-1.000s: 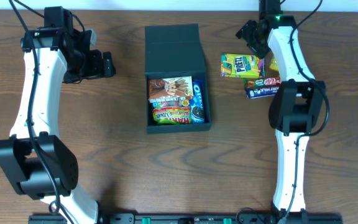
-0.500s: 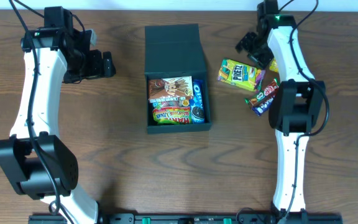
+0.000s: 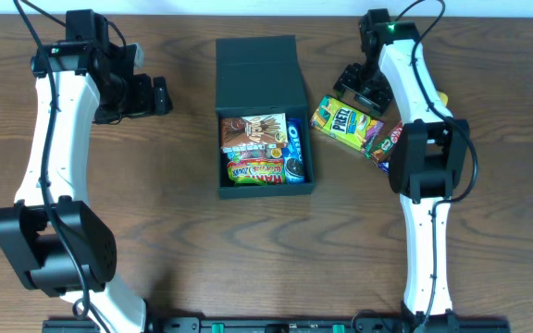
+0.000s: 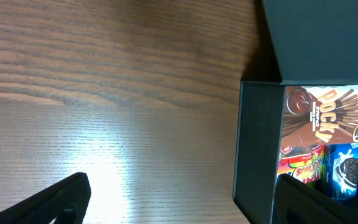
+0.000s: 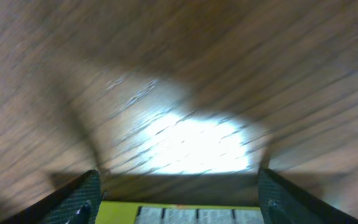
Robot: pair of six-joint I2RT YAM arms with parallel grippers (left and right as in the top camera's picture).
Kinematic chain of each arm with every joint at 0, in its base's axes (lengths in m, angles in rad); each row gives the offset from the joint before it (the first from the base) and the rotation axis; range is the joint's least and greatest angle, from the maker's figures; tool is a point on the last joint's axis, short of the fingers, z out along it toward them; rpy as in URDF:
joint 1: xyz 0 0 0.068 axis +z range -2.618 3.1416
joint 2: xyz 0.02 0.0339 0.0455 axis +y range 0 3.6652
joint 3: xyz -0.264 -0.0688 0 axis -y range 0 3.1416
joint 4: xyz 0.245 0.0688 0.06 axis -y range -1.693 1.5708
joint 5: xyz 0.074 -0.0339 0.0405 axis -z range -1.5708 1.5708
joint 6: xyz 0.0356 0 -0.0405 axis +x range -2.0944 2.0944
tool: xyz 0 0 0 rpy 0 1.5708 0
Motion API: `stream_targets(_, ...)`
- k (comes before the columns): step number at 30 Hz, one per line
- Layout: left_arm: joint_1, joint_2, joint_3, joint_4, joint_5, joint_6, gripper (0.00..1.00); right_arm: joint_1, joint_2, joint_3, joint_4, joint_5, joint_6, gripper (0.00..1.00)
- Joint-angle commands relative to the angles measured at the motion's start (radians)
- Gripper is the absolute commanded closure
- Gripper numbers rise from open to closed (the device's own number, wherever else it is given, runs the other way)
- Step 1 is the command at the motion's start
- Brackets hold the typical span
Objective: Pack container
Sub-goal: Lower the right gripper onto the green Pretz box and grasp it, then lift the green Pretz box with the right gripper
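At the centre of the table [image 3: 183, 231], the container [image 3: 266, 191] is sitting open, its lid flap [image 3: 257, 69] lying back flat on the far side. Inside it, a Pocky box [image 3: 253, 132], an Oreo packet [image 3: 295, 148] and a green sweets packet [image 3: 255, 171] are lying close together, covering most of the floor. Near the container's right wall, a yellow-green Pretz box [image 3: 345, 123] is lying askew on the wood, with further loose packets [image 3: 389, 141] crowding its right end. The right gripper [image 3: 357, 92] is standing at the far edge of that box. In the wrist view its fingers [image 5: 82, 199] are standing wide apart with the box's yellow edge spanning the gap between them; whether the pads are pressing on it cannot be told. The left gripper [image 3: 160, 95] is hovering over bare wood well left of the container, its fingers [image 4: 67, 198] spreading fully and holding nothing. Packing is judged part done, with items waiting outside. The container is judged light, thin cardboard, matte and so unlikely to be slipping, its walls likely flexing under a hard pinch. The upper rim of the left wall is looking the best hold for steadying, and the flap's free far edge the best for closing
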Motion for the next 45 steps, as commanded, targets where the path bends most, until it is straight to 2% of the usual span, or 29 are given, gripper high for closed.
stream_targets(1, 0.007, -0.013, 0.001, -0.003, 0.003, -0.011, 0.05, -0.015, -0.048, 0.056, -0.004, 0.091, -0.073, 0.12)
stream_targets(4, 0.007, -0.013, 0.001, -0.003, 0.003, -0.011, 0.05, -0.018, -0.093, 0.103, 0.002, 0.124, -0.271, 0.10)
stream_targets(5, 0.007, -0.013, 0.001, -0.002, 0.003, -0.011, 0.05, -0.017, -0.105, 0.111, 0.008, 0.134, -0.343, 0.16)
stream_targets(6, 0.007, -0.013, 0.001, -0.002, 0.003, -0.011, 0.05, -0.015, -0.119, 0.114, 0.016, 0.141, -0.465, 0.32)
stream_targets(7, 0.007, -0.013, 0.001, -0.002, 0.003, -0.011, 0.05, -0.015, -0.129, 0.114, 0.016, 0.141, -0.543, 0.19)
stream_targets(8, 0.007, -0.013, 0.001, -0.003, 0.003, -0.011, 0.05, -0.015, -0.134, 0.114, 0.014, 0.141, -0.612, 0.01)
stream_targets(10, 0.007, -0.013, 0.001, -0.002, 0.003, -0.011, 0.04, -0.015, -0.143, 0.114, -0.006, 0.141, -0.690, 0.01)
stream_targets(13, 0.007, -0.013, 0.001, -0.003, 0.003, -0.011, 0.05, -0.015, -0.160, 0.114, -0.058, 0.137, -0.801, 0.13)
stream_targets(15, 0.007, -0.013, 0.001, -0.002, 0.003, -0.011, 0.04, -0.009, -0.172, 0.114, -0.103, 0.114, -1.003, 0.26)
stream_targets(18, 0.007, -0.013, 0.001, -0.003, 0.003, -0.011, 0.05, 0.003, -0.174, 0.114, -0.176, 0.112, -1.180, 0.27)
stream_targets(21, 0.007, -0.013, 0.001, -0.003, 0.003, -0.011, 0.05, 0.013, -0.174, 0.114, -0.245, 0.027, -1.322, 0.28)
stream_targets(26, 0.007, -0.013, 0.001, -0.003, 0.003, -0.011, 0.05, 0.022, -0.174, 0.111, -0.288, -0.137, -1.411, 0.25)
stream_targets(28, 0.007, -0.013, 0.001, -0.003, 0.003, -0.011, 0.05, 0.026, -0.174, 0.109, -0.298, -0.189, -1.434, 0.18)
stream_targets(31, 0.007, -0.013, 0.001, -0.003, 0.003, -0.011, 0.05, 0.038, -0.174, 0.097, -0.299, -0.218, -1.466, 0.01)
stream_targets(37, 0.007, -0.013, 0.001, -0.003, 0.003, -0.011, 0.05, 0.057, -0.174, -0.010, -0.240, -0.213, -1.465, 0.01)
stream_targets(45, 0.007, -0.013, 0.001, -0.003, 0.003, -0.011, 0.05, 0.058, -0.174, -0.129, -0.107, -0.097, -1.419, 0.01)
